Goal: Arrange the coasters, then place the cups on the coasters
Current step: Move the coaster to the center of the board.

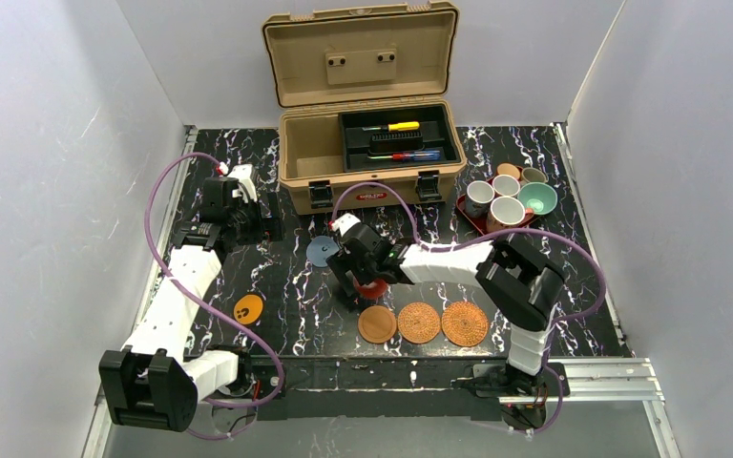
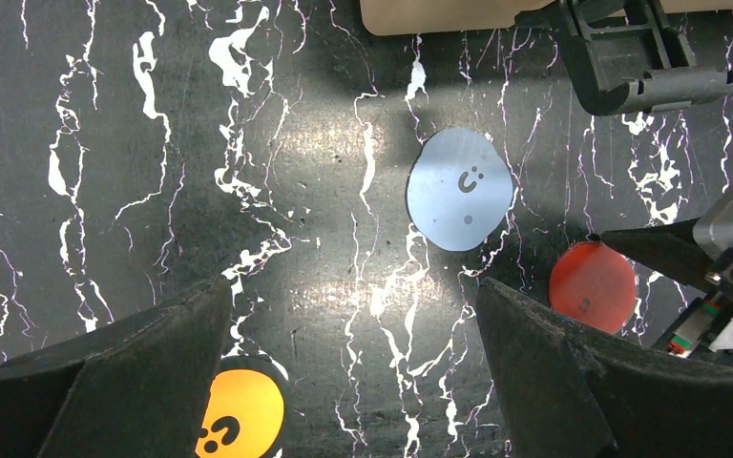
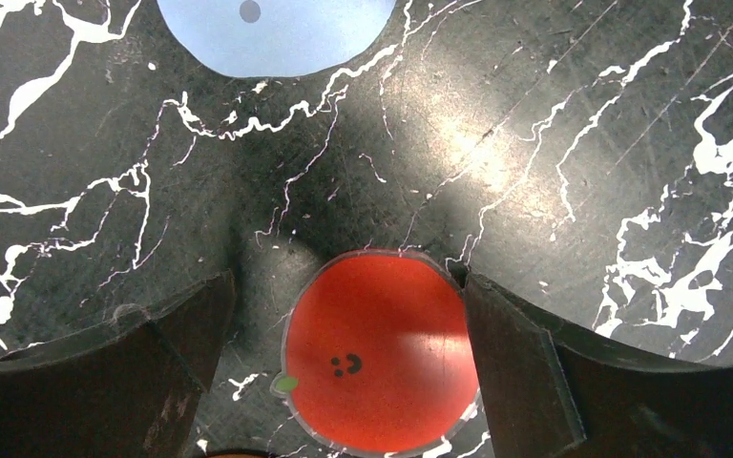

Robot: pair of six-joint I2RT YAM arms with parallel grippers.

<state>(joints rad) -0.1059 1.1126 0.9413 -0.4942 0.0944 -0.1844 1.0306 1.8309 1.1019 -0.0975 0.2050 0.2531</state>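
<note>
- Black marbled table (image 1: 286, 315): at its near edge a brown coaster (image 1: 377, 324) and two woven coasters (image 1: 419, 322) lie in a row, edges almost touching.
- Near left, apart from the row, lies the orange coaster (image 1: 247, 308).
- Just beyond the row, the right claw (image 3: 344, 296) stands spread wide and empty, straddling the red coaster (image 3: 377, 348), which lies flat on the table.
- These discs look thin, light and stiff. Lying flat, they give little to grip, so I would pinch across the rim, low to the table, and expect sliding.
- Farther on lies the blue coaster (image 1: 322, 251).
- Far left, the left claw (image 2: 353, 372) hangs wide open, holding nothing.
- Far right, the cups (image 1: 506, 198) crowd a tray (image 1: 468, 212). They look hard and breakable, and are best gripped by the wall at the rim.
- A toolbox (image 1: 305, 157) stands open behind.
</note>
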